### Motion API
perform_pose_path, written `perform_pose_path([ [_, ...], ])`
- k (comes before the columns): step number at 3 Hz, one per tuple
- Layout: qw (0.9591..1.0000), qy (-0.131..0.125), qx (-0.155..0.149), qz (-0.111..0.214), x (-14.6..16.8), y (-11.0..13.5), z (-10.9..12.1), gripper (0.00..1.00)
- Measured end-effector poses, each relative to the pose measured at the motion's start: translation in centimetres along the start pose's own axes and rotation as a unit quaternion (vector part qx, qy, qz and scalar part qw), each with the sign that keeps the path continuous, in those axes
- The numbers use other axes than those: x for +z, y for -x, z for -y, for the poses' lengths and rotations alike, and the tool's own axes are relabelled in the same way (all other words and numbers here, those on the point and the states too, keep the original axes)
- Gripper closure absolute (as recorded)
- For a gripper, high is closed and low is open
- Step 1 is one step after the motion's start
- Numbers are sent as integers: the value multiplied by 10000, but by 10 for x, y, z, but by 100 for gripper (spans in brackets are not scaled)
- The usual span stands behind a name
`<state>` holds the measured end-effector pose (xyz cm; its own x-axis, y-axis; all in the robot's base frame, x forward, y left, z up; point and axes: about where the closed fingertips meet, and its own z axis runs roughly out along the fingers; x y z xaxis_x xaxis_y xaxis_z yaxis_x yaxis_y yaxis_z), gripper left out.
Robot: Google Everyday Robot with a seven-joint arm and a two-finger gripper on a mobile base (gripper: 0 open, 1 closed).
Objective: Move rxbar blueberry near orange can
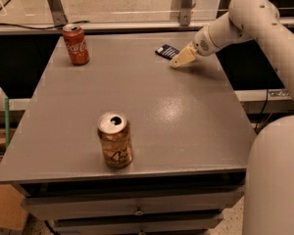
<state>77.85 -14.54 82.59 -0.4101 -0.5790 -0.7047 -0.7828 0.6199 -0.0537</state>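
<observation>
The rxbar blueberry (166, 51) is a flat dark navy wrapper lying on the grey table (186, 116) at the far right. My gripper (180, 58) hangs just right of and in front of the bar, low over the table, its cream fingers pointing down-left. The orange can (115, 140) stands upright near the table's front edge, left of the middle, far from the bar.
A red Coca-Cola can (76, 44) stands at the table's far left corner. My white arm (245, 18) reaches in from the right. Drawers sit under the table front. A cardboard box (5, 207) lies on the floor at left.
</observation>
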Motion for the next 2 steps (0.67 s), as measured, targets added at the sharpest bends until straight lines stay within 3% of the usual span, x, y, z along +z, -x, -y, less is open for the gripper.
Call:
perform_pose_path([
  [1, 10000, -16, 31, 22, -3, -1, 2, 85],
  [2, 9999, -26, 12, 156, -15, 7, -2, 100],
])
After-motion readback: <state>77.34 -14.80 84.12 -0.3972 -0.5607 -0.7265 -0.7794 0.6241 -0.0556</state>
